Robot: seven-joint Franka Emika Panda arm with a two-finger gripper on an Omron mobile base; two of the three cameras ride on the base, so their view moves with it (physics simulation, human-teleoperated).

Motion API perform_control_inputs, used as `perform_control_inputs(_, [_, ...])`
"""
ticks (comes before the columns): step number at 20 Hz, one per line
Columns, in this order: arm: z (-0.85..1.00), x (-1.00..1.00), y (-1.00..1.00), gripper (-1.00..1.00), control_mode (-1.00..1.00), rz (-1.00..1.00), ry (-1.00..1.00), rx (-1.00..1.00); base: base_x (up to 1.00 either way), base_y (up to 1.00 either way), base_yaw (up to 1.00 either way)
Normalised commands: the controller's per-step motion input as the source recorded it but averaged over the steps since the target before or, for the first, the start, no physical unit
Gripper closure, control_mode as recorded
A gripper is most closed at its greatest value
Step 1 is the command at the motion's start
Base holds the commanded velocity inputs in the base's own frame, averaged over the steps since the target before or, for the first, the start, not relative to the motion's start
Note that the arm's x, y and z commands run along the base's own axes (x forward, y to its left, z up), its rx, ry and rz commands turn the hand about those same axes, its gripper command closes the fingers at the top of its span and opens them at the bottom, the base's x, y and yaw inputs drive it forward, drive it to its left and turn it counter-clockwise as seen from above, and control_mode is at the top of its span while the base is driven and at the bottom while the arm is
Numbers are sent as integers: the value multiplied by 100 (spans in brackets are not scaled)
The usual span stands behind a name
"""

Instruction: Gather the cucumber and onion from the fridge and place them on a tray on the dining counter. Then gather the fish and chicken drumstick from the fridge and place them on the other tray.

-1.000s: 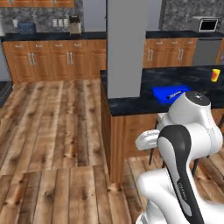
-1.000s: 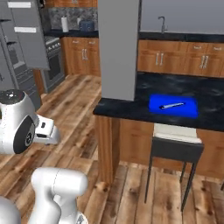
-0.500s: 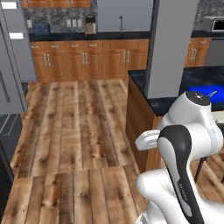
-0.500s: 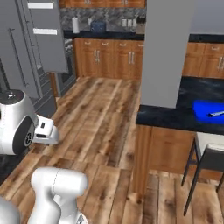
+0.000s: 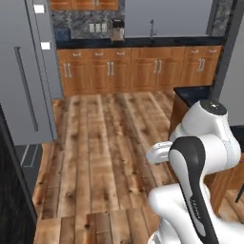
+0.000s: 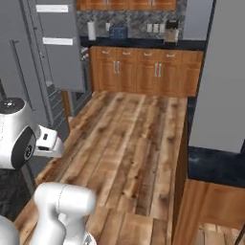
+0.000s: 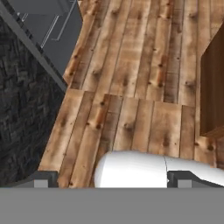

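The fridge (image 5: 28,76) fills the left of the frame, door ajar. The gripper (image 7: 111,179) is spread wide and empty. The cucumber inside is probably firm and slick; grasp it mid-length.

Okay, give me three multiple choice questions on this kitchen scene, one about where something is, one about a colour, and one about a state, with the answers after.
1. Where is the coffee machine?
A. on the wall counter
B. on the floor
C. on a stool

2. What colour are the wall cupboard doors?
A. white
B. warm brown wood
C. blue

3. How is the end effector?
A. shut on a cucumber
B. shut on an onion
C. open, holding nothing

Answers: 1 A, it stands on the dark top beside the tap. 2 B, the doors under the counter show brown wood grain. 3 C, in the hand view the fingers stand wide apart over bare floor.
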Motion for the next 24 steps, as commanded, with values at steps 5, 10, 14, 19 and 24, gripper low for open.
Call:
perform_control_inputs(5, [0,0,0,-100,100,0,0,0,100,4,17])
perform_control_inputs(10, [0,0,0,-100,100,0,0,0,100,1,21])
perform_control_inputs(14, [0,0,0,-100,100,0,0,0,99,1,25])
perform_control_inputs(19, [0,0,0,-100,100,0,0,0,87,3,33])
perform_control_inputs(24, [0,0,0,-100,100,0,0,0,77,15,44])
